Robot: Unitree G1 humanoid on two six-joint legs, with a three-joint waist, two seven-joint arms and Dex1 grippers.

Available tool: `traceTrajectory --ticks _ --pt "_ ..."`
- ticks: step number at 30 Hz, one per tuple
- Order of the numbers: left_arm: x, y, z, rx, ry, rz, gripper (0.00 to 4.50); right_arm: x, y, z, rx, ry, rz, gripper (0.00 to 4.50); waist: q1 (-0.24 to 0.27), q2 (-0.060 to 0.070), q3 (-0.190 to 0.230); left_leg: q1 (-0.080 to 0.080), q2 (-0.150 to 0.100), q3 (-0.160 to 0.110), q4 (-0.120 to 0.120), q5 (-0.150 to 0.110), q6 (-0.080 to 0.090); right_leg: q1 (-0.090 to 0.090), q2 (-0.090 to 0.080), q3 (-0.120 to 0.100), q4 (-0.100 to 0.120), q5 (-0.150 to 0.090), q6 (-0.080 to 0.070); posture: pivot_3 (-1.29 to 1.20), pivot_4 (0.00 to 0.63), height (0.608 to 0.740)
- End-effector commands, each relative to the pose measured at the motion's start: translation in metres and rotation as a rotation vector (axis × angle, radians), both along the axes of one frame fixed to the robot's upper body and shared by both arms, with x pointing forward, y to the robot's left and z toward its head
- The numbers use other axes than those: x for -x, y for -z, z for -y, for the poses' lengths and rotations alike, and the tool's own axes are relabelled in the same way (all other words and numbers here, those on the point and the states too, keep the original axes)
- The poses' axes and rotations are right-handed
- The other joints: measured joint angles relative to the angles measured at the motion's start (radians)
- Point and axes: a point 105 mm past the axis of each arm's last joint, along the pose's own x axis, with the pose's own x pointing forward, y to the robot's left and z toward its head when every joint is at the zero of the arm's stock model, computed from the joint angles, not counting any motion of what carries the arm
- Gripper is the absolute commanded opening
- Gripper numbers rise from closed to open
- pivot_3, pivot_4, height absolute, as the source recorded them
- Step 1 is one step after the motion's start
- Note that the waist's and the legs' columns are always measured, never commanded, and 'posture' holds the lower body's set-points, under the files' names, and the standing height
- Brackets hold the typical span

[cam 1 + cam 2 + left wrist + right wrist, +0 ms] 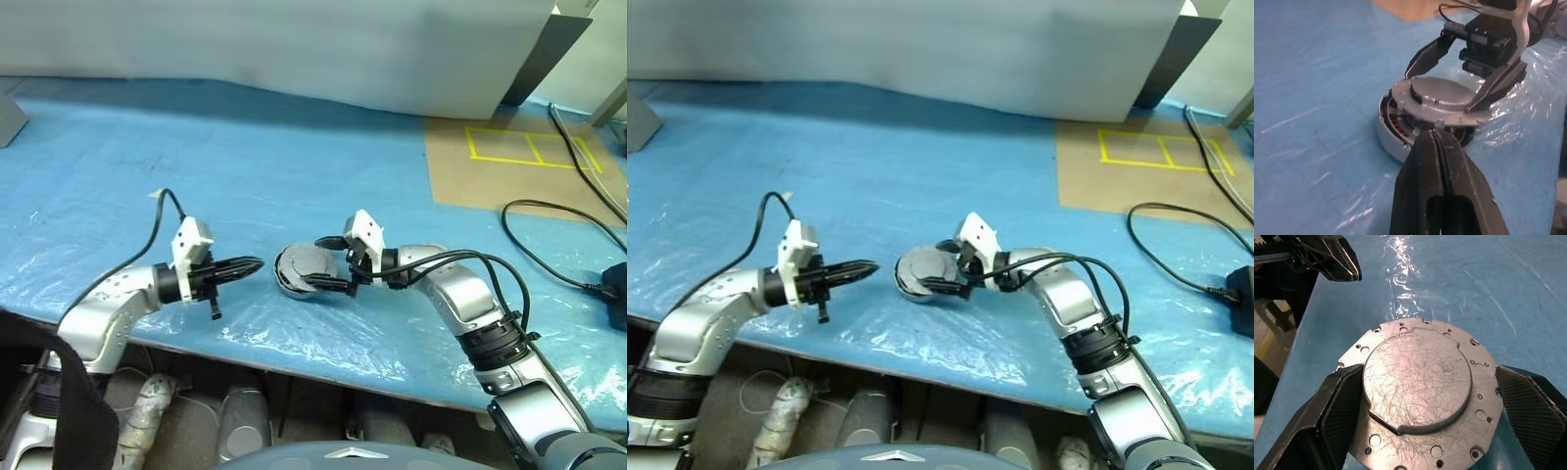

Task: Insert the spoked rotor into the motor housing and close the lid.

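The lid (1442, 100) lies tilted on the motor housing (1396, 139) on the blue tabletop (294, 147). The right pincer (328, 264) stands wide around it; the left pincer (257, 264) is closed, empty, just beside.

Bright, even overhead light, soft shadows.
Specular glare off the plastic sheet (1405, 264) over the table (294, 147); the lid (1418, 382) shows scratches sharply; near fingers (1444, 196) slightly soft; mild edge distortion in head views.
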Motion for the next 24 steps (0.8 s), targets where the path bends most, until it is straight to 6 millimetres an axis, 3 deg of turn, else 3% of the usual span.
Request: traceTrajectory --ticks 1,6,12,18,21,24 --pt "-0.001 -0.013 0.009 0.005 0.025 0.057 0.00 0.001 0.000 -0.001 0.019 -0.025 0.028 4.30 -0.003 0.000 0.000 0.001 0.000 0.000 0.000 0.000 0.000 0.001 0.000 0.000 0.000 0.000 0.000 0.00 0.150 0.740" --pt "-0.012 -0.014 0.001 -0.006 -0.010 0.078 0.00 0.002 -0.001 -0.003 0.031 -0.045 0.058 2.98 -0.014 0.000 0.000 0.002 0.000 0.000 0.000 0.000 0.000 0.002 0.000 0.001 0.000 0.000 0.000 0.00 0.150 0.740" --pt "-0.023 -0.017 -0.018 -0.047 -0.057 0.118 0.00 -0.003 -0.016 -0.013 0.002 -0.045 0.087 2.96 -0.017 0.000 0.000 0.002 0.000 0.000 0.000 0.000 0.000 0.002 0.000 0.001 0.000 0.000 0.000 0.00 0.150 0.740" --pt "-0.024 -0.016 -0.024 -0.050 -0.068 0.113 0.00 -0.013 -0.044 -0.039 -0.105 0.008 0.077 2.96 -0.019 0.000 0.000 0.001 0.000 0.000 0.000 0.000 0.000 0.000 0.000 0.001 0.000 0.000 0.000 0.00 0.150 0.740" --pt "-0.022 -0.014 -0.022 -0.038 -0.072 0.103 0.00 -0.013 -0.039 -0.042 -0.085 0.015 0.070 2.96 -0.018 0.000 0.000 0.000 0.000 0.000 -0.001 0.000 0.000 -0.001 0.000 0.001 0.000 0.000 0.000 0.00 0.150 0.740" --pt "-0.019 -0.012 -0.017 -0.029 -0.060 0.095 0.00 -0.015 -0.018 -0.034 0.002 0.030 0.086 2.96 -0.015 0.000 0.000 -0.001 -0.001 0.000 -0.001 0.000 0.000 -0.001 0.000 0.000 -0.001 0.000 0.000 0.00 0.150 0.740"
